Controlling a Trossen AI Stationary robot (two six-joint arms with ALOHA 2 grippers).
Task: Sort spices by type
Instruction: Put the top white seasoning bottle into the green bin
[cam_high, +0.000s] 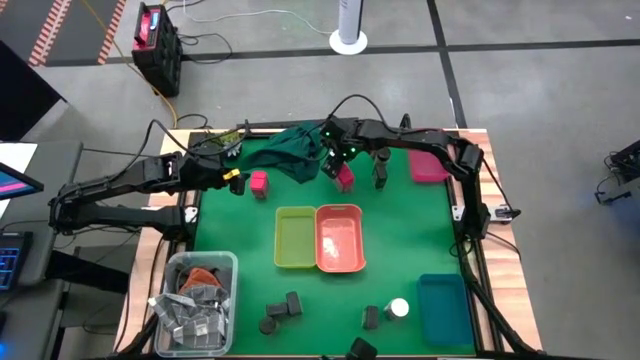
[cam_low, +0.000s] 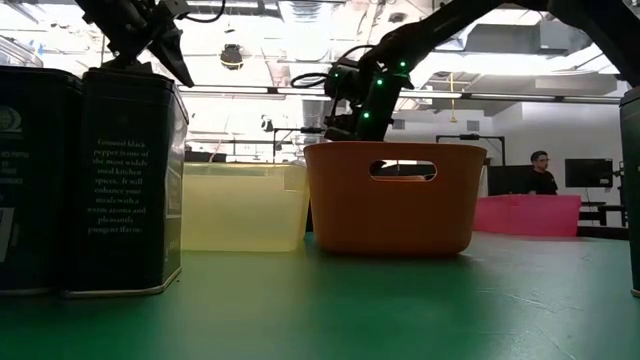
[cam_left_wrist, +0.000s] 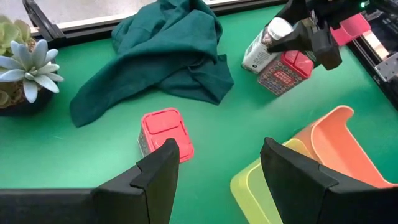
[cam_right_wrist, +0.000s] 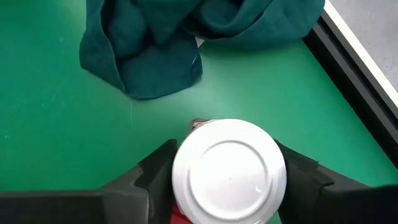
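My right gripper (cam_high: 335, 160) is shut on a white-topped round jar (cam_left_wrist: 261, 50) beside the dark green cloth (cam_high: 295, 150), right over a pink boxy pack (cam_left_wrist: 287, 71). My left gripper (cam_left_wrist: 217, 174) hangs open just short of a second pink pack (cam_left_wrist: 165, 132), which stands on the mat. A dark round jar (cam_high: 380, 170) stands to the right of the held jar. Near the table's front edge stand several dark grey blocky packs (cam_high: 293, 303) and another white-topped jar (cam_high: 398, 309). My right gripper pinches the jar's upper end just below its white lid (cam_right_wrist: 229, 171), one finger (cam_right_wrist: 155, 174) on each side, coming from above. The jar sits tilted in the hold, lid toward the wrist. I cannot tell whether its lower end (cam_left_wrist: 249, 62) touches the mat.
A yellow bin (cam_high: 294, 238) and an orange bin (cam_high: 340, 238) sit side by side mid-table. A pink tray (cam_high: 430, 165) is at far right and a blue bin (cam_high: 445, 308) at near right. A clear tub of silvery packets (cam_high: 195, 300) is at near left, a potted succulent (cam_left_wrist: 25, 68) far left.
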